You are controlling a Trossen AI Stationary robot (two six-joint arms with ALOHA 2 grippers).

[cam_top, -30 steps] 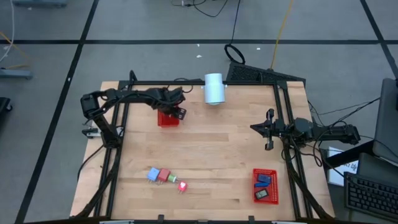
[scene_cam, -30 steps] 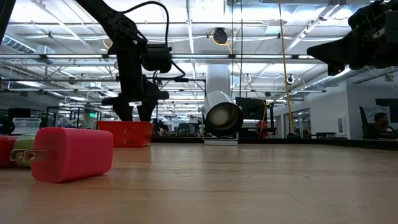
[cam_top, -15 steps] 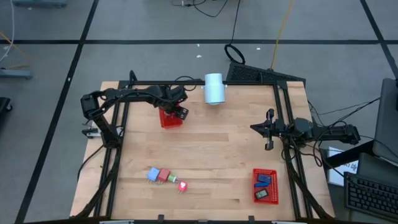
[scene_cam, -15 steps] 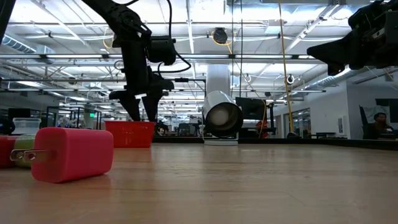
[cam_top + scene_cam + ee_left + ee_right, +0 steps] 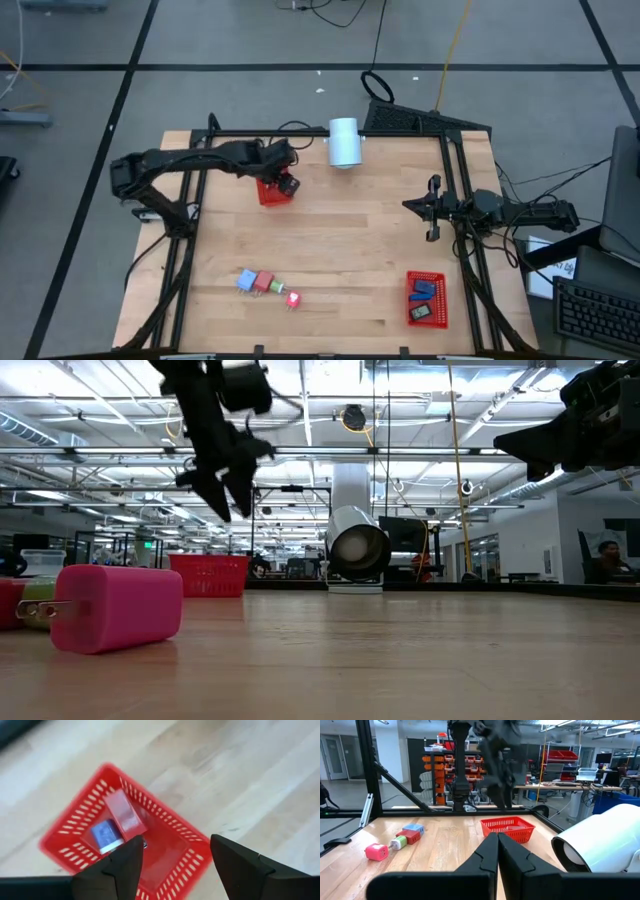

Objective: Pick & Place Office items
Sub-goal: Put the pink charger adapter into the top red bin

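My left gripper (image 5: 175,865) (image 5: 287,185) is open and empty, high above the red mesh basket (image 5: 270,192) (image 5: 210,575) at the table's far left. In that basket lie a red piece (image 5: 125,815) and a blue piece (image 5: 106,835). A light blue piece (image 5: 245,280), a red piece (image 5: 264,283) and a pink-red plug piece (image 5: 293,299) (image 5: 115,607) lie on the wood near the front. My right gripper (image 5: 495,852) (image 5: 432,210) is shut and empty, held in the air at the table's right side.
A second red mesh basket (image 5: 425,298) at the front right holds a dark blue and a black piece. A white cylinder (image 5: 344,142) lies on its side at the far edge. Black frame rails run along the table's left, right and far sides. Bare wood lies in the middle.
My left gripper has risen straight up from just over the far-left basket to well above it, its fingers apart all the while. The basket has shifted a little to the right and turned slightly; the pieces on the table have stayed where they were.
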